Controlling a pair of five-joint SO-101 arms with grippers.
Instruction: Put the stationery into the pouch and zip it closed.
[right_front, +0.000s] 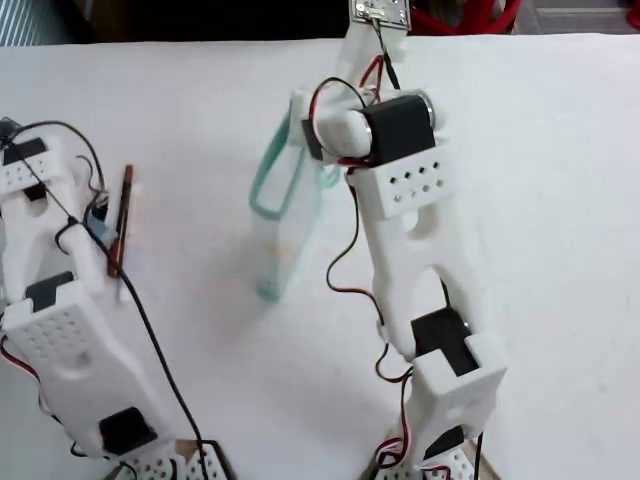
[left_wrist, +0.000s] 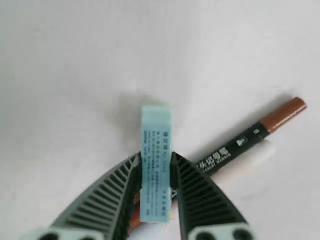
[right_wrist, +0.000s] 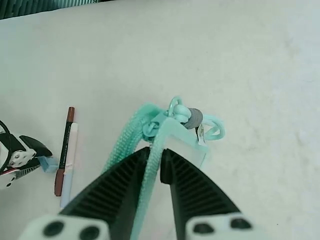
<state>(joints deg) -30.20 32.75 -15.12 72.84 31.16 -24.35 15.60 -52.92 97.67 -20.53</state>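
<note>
The pouch (right_wrist: 172, 131), mint green with a clear side, was held by its upper rim, which was clamped between the narrowly set jaws of the right pincer (right_wrist: 155, 156). Its zip pull (right_wrist: 175, 106) and a grey bead (right_wrist: 194, 118) were seen just beyond that pincer's fingertips. From above, the pouch (right_front: 285, 215) was seen hanging on edge below the right pincer, its lower end toward the white table (right_front: 560, 150). Whether it touched the table could not be told, nor how far the zip was drawn.

A pale blue eraser (left_wrist: 156, 127) was gripped between the fingers of the left pincer (left_wrist: 155, 161), and its free end stuck out past the fingertips. A marker (left_wrist: 235, 145) with brown caps lay on the table beneath that pincer, passing under the eraser and running out to one side. A white pen (right_wrist: 71, 150) was laid just beside the marker (right_wrist: 64, 150), along its length. Both were well apart from the right pincer and from the pouch.
</note>
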